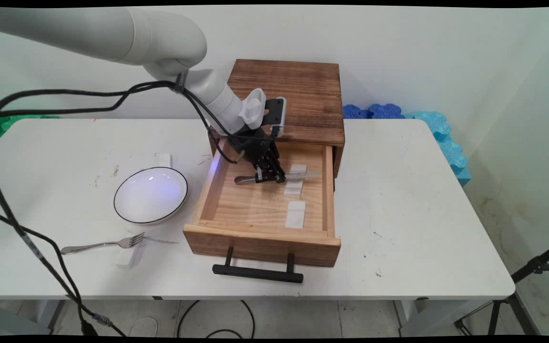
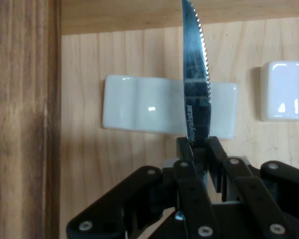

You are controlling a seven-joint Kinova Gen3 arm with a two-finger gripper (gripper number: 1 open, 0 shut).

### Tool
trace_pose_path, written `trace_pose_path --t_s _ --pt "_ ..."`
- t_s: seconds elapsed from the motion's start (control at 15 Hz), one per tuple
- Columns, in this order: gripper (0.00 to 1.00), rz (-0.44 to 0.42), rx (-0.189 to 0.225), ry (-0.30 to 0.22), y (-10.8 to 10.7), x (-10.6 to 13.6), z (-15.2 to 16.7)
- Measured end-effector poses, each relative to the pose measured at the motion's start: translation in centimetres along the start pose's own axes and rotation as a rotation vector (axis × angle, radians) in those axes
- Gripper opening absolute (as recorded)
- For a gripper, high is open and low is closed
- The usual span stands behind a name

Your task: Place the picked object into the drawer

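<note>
hand (image 1: pixel 270 177) clamped on a serrated knife (image 1: pixel 281 177) inside the open wooden drawer (image 1: pixel 217 190).
knife blade lies across one white rest (image 2: pixel 139 109); a second white rest (image 1: pixel 295 215) lies nearer the drawer front.

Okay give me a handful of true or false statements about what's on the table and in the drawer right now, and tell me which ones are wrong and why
1. The gripper is shut on a knife. True.
2. The knife's blade has a smooth edge. False: in the hand view the knife shows a serrated edge.
3. The drawer is pulled open. True.
4. The fork lies inside the drawer. False: it lies on the table, its tines resting on a small white rest, near the bowl.
5. Two white rests lie on the drawer's floor. True.
</note>
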Motion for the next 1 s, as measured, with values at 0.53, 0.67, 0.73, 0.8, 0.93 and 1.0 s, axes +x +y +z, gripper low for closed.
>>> trace_pose_path --t_s 0.53,0.67,0.73,0.8,0.93,1.0 --pt "0.0 -0.009 0.003 0.012 0.1 -0.1 1.4" --pt "1.0 -0.009 0.004 0.016 0.0 -0.1 1.7" --pt "1.0 -0.009 0.004 0.017 0.0 0.0 1.8" --pt "1.0 -0.009 0.005 0.019 0.0 0.0 1.9" --pt "1.0 -0.01 0.007 0.026 0.1 -0.2 1.9" --pt "1.0 -0.01 0.008 0.029 0.1 -0.2 1.9"
